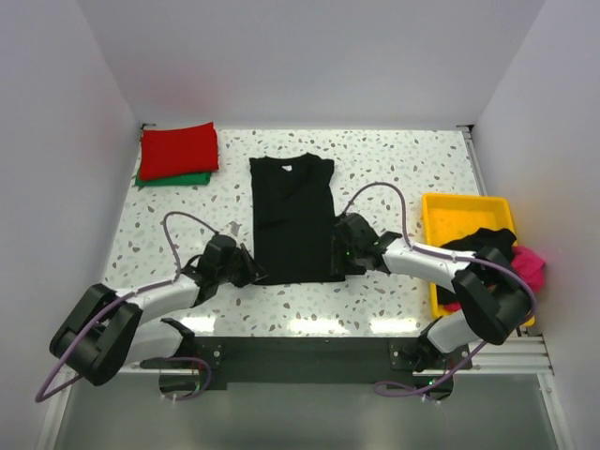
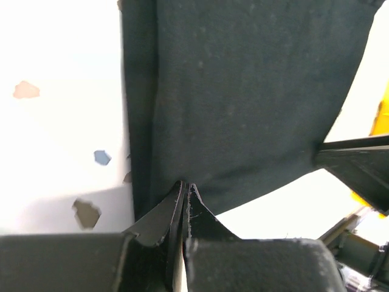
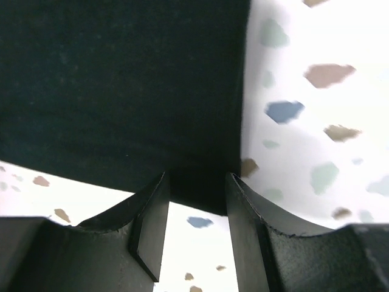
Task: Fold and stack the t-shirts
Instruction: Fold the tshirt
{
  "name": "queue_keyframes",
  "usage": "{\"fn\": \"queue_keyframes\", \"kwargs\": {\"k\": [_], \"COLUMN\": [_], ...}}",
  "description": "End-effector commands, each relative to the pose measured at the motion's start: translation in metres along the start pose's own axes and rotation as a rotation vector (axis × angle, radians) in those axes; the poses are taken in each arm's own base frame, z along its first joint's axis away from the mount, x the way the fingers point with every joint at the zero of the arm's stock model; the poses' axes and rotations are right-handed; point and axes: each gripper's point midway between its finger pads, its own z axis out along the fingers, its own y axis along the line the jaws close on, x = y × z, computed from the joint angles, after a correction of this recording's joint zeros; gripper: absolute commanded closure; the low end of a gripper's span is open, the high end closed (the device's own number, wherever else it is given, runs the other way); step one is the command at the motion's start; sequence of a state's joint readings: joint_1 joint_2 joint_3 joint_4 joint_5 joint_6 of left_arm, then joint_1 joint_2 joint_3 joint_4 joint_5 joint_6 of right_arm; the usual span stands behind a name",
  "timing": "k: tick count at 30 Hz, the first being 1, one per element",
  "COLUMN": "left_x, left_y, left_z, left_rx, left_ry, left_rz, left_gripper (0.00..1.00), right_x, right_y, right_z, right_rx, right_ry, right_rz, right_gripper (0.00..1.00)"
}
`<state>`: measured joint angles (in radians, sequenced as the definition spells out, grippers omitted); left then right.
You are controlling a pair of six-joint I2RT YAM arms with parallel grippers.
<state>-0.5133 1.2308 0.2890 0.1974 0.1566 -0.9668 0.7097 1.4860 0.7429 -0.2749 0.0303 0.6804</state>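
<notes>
A black t-shirt (image 1: 291, 220) lies flat in the middle of the table, folded into a long strip with its white neck label at the far end. My left gripper (image 1: 251, 270) is at its near left corner. In the left wrist view, this gripper (image 2: 185, 185) is shut, with its tips over the corner of the shirt (image 2: 243, 91). My right gripper (image 1: 342, 248) is at the near right corner. In the right wrist view, it (image 3: 196, 182) is open, with the corner of the shirt (image 3: 121, 85) between its fingertips. A folded red t-shirt (image 1: 178, 148) lies on a folded green one (image 1: 173, 178) at the back left.
A yellow tray (image 1: 464, 211) stands at the right edge and holds another black shirt (image 1: 483, 244) and a pink one (image 1: 530, 265). White walls close in the table on the left, back and right. The right arm shows in the left wrist view (image 2: 358, 164).
</notes>
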Motion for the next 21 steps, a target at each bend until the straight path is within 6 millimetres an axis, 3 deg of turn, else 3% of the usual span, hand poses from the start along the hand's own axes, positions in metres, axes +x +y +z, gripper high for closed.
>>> {"fn": "queue_keyframes", "kwargs": {"k": [1,2,8,12,17,21], "left_x": [-0.013,-0.027,-0.066,-0.087,-0.119,-0.126], "left_y": [-0.001,-0.015,-0.034,-0.029,-0.024,-0.014], "left_z": [-0.012,-0.013,0.000,0.021,0.038,0.049], "left_rx": [-0.069,-0.044,-0.081,-0.100,-0.069,-0.038], "left_ry": [-0.020,-0.054,-0.113,-0.131,-0.173,-0.172], "left_rz": [0.060,0.072,0.133,0.136,0.081,0.022], "left_gripper": [0.95,0.94,0.93,0.94,0.96,0.97], "right_x": [-0.005,-0.022,-0.083,-0.113,-0.143,-0.159], "right_y": [-0.024,-0.020,-0.015,-0.019,-0.013,-0.018], "right_z": [-0.021,-0.027,-0.029,-0.015,-0.002,0.012], "right_rx": [0.142,0.147,0.145,0.148,0.150,0.172], "right_ry": [0.013,-0.034,-0.133,-0.156,-0.189,-0.184], "right_rz": [-0.035,-0.038,0.005,0.056,0.073,0.086], "right_gripper": [0.54,0.54,0.54,0.57,0.69,0.72]}}
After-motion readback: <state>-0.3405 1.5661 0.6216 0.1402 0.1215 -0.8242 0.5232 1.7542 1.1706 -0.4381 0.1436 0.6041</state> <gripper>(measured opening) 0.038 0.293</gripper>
